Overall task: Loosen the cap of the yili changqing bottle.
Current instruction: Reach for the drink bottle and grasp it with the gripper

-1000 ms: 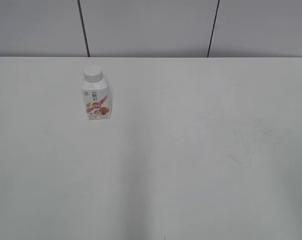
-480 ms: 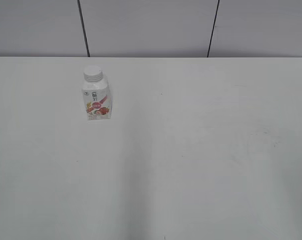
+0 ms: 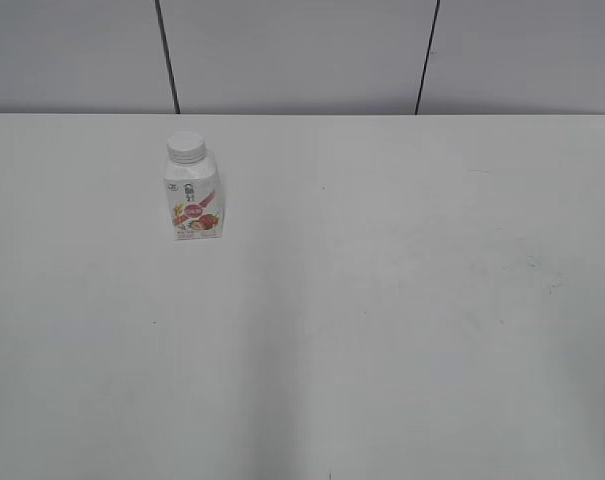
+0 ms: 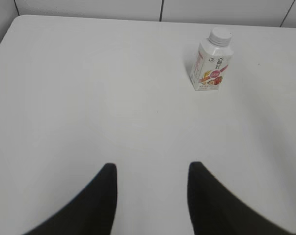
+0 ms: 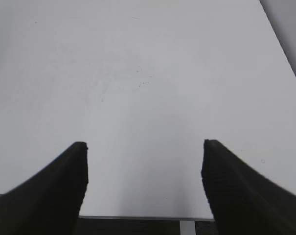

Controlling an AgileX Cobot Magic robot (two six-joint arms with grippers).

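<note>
The yili changqing bottle [image 3: 193, 200], white and squarish with a red-pink fruit label, stands upright on the white table at the far left. Its white ribbed cap [image 3: 186, 146] sits on the neck. The bottle also shows in the left wrist view [image 4: 211, 64], far ahead and right of my left gripper [image 4: 150, 169], with its cap [image 4: 220, 36] on top. The left gripper is open and empty over bare table. My right gripper [image 5: 144, 147] is open and empty above the table's near edge. Neither gripper shows in the exterior view.
The white table [image 3: 382, 300] ends at a grey panelled wall [image 3: 302, 50] at the back. The table's near edge [image 5: 138, 217] shows under the right gripper, and its right edge [image 5: 282, 49] runs along the right wrist view.
</note>
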